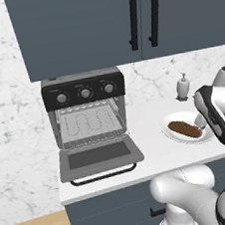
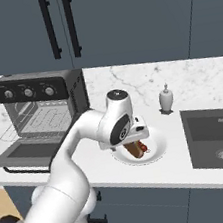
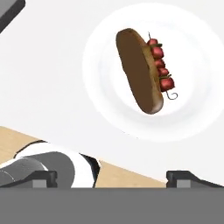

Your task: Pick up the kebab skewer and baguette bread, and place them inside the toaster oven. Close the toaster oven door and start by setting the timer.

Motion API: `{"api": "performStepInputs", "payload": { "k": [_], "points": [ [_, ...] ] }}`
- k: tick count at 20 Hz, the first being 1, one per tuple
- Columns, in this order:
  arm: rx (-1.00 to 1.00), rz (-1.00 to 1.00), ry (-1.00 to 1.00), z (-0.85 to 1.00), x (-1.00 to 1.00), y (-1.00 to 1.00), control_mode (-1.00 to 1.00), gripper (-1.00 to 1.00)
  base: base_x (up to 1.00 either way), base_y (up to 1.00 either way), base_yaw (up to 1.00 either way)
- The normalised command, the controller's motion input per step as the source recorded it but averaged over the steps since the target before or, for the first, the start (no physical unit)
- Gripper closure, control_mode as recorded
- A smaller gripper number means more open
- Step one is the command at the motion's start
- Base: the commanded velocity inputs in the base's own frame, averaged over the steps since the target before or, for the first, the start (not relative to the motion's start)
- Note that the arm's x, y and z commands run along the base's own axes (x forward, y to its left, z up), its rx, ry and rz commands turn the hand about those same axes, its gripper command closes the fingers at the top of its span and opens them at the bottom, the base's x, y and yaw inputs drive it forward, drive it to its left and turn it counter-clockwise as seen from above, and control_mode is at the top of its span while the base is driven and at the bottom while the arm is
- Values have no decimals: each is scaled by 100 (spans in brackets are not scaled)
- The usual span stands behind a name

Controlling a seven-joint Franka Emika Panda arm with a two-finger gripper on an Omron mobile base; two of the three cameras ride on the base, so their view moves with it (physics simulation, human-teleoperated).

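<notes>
The baguette bread (image 3: 139,70) lies on a white plate (image 3: 105,57), and the kebab skewer (image 3: 161,65) with its red chunks rests against the loaf's side. My gripper (image 3: 114,177) hovers above the plate, open, with nothing between its fingertips (image 3: 43,178). From the right base view the gripper (image 2: 136,140) hangs just over the baguette bread (image 2: 134,150) and the plate (image 2: 158,152). The toaster oven (image 1: 84,90) stands at the counter's left. The toaster oven door (image 1: 99,159) is folded down flat, and the wire rack shows inside.
A soap dispenser (image 2: 166,98) stands by the wall behind the plate. A dark sink (image 2: 216,138) is set into the counter on the right. Dark cabinets with black handles (image 1: 133,19) hang above. The counter's front edge runs close below the oven door.
</notes>
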Motion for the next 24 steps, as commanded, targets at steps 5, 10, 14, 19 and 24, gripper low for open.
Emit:
{"api": "performStepInputs", "payload": {
  "k": [5,10,14,19,24],
  "points": [
    [0,2,6,-50,44,-20,-100,-100,0,0,0],
    [0,1,6,-27,25,-13,-100,-100,0,0,0],
    [0,0,4,-24,29,-6,-100,-100,0,0,0],
    [0,1,6,-32,29,-3,-100,-100,0,0,0],
    [0,2,7,-34,26,-2,-100,-100,0,0,0]
  ]
}}
